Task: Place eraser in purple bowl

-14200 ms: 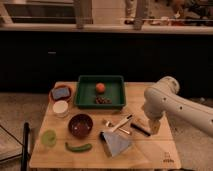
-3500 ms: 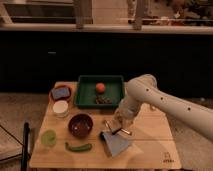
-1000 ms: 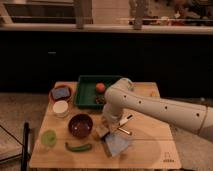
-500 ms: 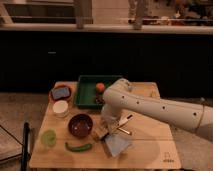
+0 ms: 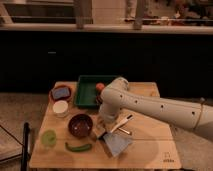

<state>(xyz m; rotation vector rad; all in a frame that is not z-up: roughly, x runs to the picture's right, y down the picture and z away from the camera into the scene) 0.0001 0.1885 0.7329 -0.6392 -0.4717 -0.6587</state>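
gripper [image 5: 101,131] low over the table [image 5: 150,150], just right of the purple bowl [image 5: 80,125]; fingers shut; eraser not discernible; bowl looks empty, placement outstanding

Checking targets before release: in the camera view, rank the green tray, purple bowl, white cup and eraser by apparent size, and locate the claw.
1. Rectangular green tray.
2. Round glossy purple bowl.
3. Small round white cup.
4. Small tan-brown eraser.
The claw sits just right of the bowl, at the eraser.
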